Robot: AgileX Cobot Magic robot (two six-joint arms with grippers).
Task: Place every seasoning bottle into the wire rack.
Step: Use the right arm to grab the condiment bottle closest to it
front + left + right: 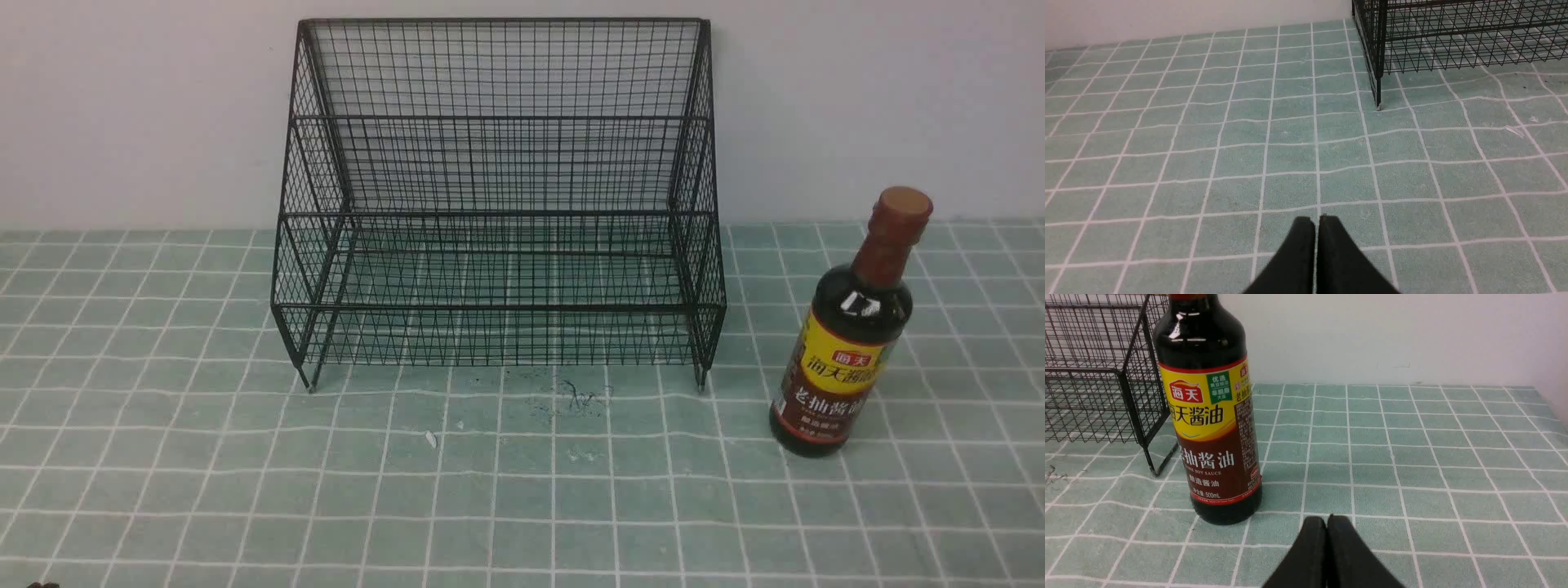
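The bottle (849, 327) is stood upright on the surface (245, 490), just right of the rack (498, 204), not touching it. The left pincer (1317, 220) and right pincer (1327, 520) are seen closed, nothing gripped.

Ahead of my right fingers (1310, 557), the seasoning bottle (1208, 428) had its cap cut off by the frame's edge (its finest print was too small to read). Beyond my left fingers (1300, 255), only one lower corner of the wire rack (1378, 61) showed.

your left gripper (1316, 220), black fingers pressed tip to tip, nothing between them, your right gripper (1327, 518), fingers likewise closed together, both angled slightly downward
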